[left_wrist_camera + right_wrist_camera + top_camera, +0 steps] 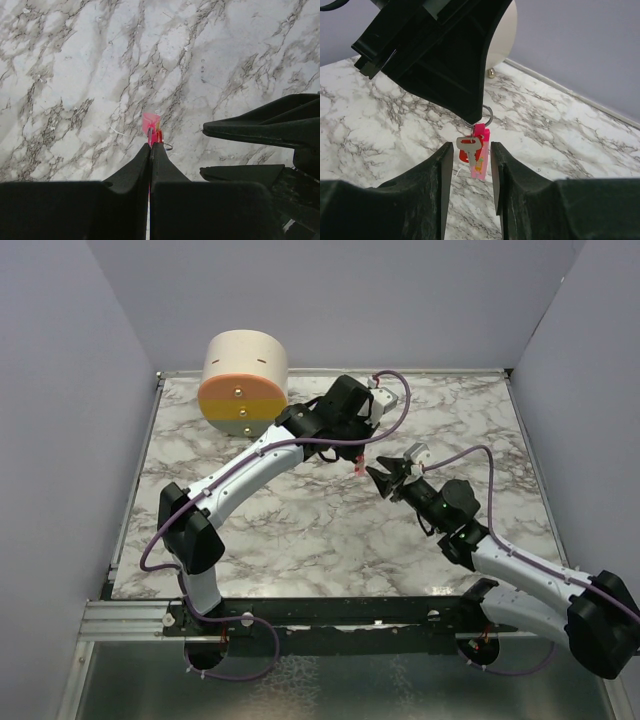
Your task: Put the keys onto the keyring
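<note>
One key [468,145]; one keyring [480,152]; two claws [151,146] [471,146]

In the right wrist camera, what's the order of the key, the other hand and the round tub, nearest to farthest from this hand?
From the right hand:
1. Key, hanging just beyond its open fingertips.
2. Left hand, just above and behind, pinching the keyring.
3. Tub, far behind, by the back wall.

The keyring [481,160], dark ring plus pink strip, hangs vertically in mid-air; the key seemingly dangles alongside, touching the strip.
</note>
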`<state>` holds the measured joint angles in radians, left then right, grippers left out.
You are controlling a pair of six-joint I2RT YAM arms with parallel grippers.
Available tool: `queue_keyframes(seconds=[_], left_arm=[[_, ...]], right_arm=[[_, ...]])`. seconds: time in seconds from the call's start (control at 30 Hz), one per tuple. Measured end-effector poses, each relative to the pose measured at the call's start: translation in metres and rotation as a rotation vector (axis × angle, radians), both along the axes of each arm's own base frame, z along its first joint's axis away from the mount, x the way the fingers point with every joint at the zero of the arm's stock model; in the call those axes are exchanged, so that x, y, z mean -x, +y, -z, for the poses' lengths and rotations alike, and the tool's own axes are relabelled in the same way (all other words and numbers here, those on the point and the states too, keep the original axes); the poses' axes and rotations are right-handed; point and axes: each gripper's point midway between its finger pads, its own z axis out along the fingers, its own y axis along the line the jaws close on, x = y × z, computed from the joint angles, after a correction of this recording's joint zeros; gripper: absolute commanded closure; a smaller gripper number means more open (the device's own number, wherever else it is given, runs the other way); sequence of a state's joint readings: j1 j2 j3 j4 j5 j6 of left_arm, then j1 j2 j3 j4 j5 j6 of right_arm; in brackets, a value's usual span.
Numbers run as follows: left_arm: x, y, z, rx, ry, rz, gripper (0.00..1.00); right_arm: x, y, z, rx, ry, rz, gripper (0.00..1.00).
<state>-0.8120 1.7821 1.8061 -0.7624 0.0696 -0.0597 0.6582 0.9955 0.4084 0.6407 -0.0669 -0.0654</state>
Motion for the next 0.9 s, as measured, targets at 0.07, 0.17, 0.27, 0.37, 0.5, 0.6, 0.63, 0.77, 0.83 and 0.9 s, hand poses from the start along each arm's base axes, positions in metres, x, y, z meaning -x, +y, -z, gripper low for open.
queue_keyframes(seconds=[0.07,0.17,0.27,0.37,0.5,0.6,0.63,0.77,0.83,0.9], left_arm=[[0.001,0.002,0.002,-0.009,0.004,0.002,1.00],[0.002,0.003,0.003,-0.018,0.009,0.005,1.00],[0.003,0.004,0.004,-0.022,0.012,0.006,1.00],[0.003,0.004,0.004,-0.023,0.012,0.007,1.00],[0.004,0.003,0.004,-0.023,0.012,0.010,1.00],[0.007,0.001,0.004,-0.024,0.012,0.018,1.00],[0.009,-0.001,0.004,-0.023,0.012,0.022,1.00],[0.015,-0.006,0.004,-0.024,0.012,0.041,1.00],[0.018,-0.009,0.004,-0.023,0.012,0.050,1.00],[0.021,-0.011,0.004,-0.024,0.012,0.058,1.00]], right_arm=[[0.000,0.002,0.004,0.010,0.006,-0.013,0.63],[0.000,0.006,0.012,0.027,0.021,-0.025,0.64],[-0.001,0.008,0.020,0.043,0.039,-0.032,0.64],[-0.001,0.009,0.024,0.051,0.049,-0.037,0.64],[-0.001,0.009,0.024,0.052,0.049,-0.040,0.64],[-0.001,0.010,0.024,0.051,0.048,-0.041,0.64],[-0.001,0.010,0.024,0.051,0.048,-0.041,0.64],[-0.001,0.010,0.024,0.051,0.048,-0.040,0.65],[-0.001,0.010,0.024,0.052,0.049,-0.040,0.66],[-0.001,0.010,0.024,0.051,0.049,-0.039,0.67]])
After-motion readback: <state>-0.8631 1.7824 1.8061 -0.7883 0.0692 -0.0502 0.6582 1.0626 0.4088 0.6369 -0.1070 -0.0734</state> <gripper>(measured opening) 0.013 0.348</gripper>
